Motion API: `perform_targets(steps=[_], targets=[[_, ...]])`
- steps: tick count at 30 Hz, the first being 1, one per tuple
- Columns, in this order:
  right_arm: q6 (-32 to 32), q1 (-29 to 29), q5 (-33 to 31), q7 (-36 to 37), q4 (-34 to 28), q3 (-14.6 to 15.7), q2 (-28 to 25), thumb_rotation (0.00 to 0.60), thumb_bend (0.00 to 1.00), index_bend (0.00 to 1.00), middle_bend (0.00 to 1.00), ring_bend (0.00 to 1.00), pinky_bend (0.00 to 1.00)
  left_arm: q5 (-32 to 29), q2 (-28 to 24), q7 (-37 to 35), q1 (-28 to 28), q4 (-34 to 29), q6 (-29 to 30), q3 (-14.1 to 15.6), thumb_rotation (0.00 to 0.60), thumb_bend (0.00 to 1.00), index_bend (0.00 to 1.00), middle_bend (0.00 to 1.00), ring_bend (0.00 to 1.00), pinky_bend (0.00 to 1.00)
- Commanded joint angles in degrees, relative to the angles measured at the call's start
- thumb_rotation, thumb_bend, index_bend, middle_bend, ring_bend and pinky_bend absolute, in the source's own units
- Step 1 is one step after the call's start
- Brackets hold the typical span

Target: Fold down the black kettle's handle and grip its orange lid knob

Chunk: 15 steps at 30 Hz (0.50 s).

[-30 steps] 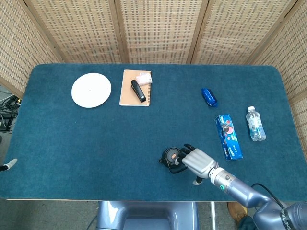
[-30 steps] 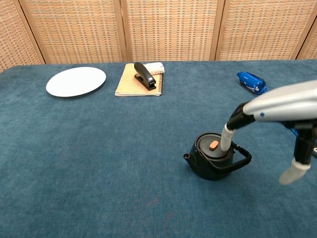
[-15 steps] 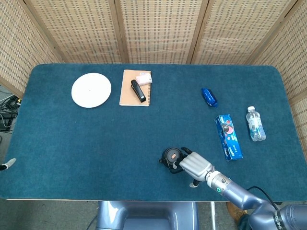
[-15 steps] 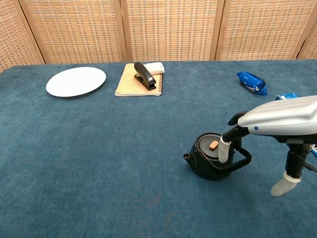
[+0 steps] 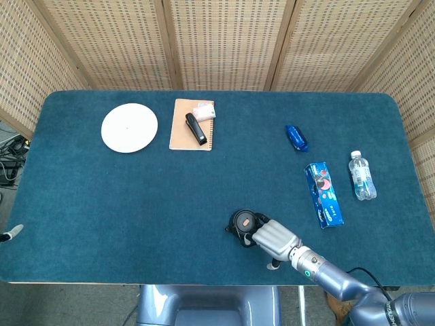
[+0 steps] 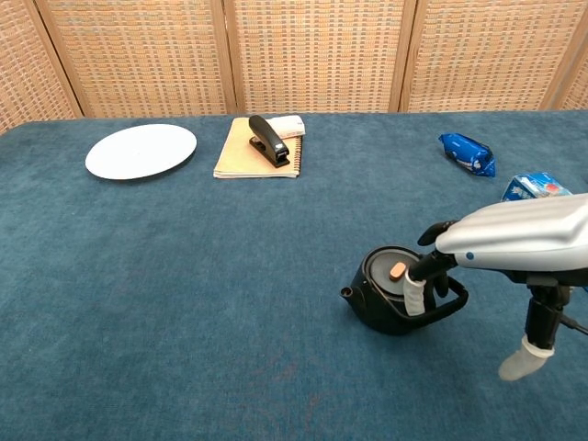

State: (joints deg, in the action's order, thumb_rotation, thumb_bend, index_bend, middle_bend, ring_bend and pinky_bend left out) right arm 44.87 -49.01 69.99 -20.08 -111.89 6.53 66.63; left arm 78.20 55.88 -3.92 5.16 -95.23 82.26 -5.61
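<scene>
The black kettle (image 5: 241, 223) (image 6: 390, 296) stands near the table's front edge, spout to the left. Its orange lid knob (image 5: 242, 221) (image 6: 397, 270) is uncovered. The handle (image 6: 450, 299) lies folded down on the kettle's right side. My right hand (image 5: 275, 238) (image 6: 505, 246) hovers just right of the kettle with fingers spread. One fingertip (image 6: 415, 296) reaches down beside the lid, at the handle; the thumb (image 6: 521, 360) hangs apart over the cloth. It holds nothing. Of my left hand (image 5: 11, 233) only a pale tip shows at the head view's left edge.
A white plate (image 5: 129, 128) and a notebook (image 5: 192, 125) carrying a black stapler (image 5: 196, 128) lie at the back left. A blue packet (image 5: 296, 138), a blue biscuit box (image 5: 323, 194) and a water bottle (image 5: 362, 175) lie to the right.
My right hand has drawn back toward the table's front edge and sunk lower. Its fingertip slid from the lid top down beside the handle. The kettle has stayed put.
</scene>
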Motion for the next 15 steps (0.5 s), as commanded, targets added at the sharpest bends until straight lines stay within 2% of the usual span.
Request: perform_targets(steps=[1, 15], targets=[[-0.3, 0.0, -0.4, -0.6, 0.2, -0.1, 0.4, 0.6, 0.0, 0.37, 0.45, 0.35, 0.0, 0.0, 0.0, 0.0, 0.0, 0.0, 0.0, 0.0, 0.6, 0.0, 0.0, 0.0, 0.0, 0.0], [-0.8, -0.8, -6.0, -8.1, 2.5, -0.4, 4.3, 0.6, 0.0, 0.39, 0.47, 0.37, 0.0, 0.0, -0.3, -1.2, -0.1, 0.4, 0.1, -0.1, 0.6, 0.0, 0.0, 0.0, 0.0, 0.0]])
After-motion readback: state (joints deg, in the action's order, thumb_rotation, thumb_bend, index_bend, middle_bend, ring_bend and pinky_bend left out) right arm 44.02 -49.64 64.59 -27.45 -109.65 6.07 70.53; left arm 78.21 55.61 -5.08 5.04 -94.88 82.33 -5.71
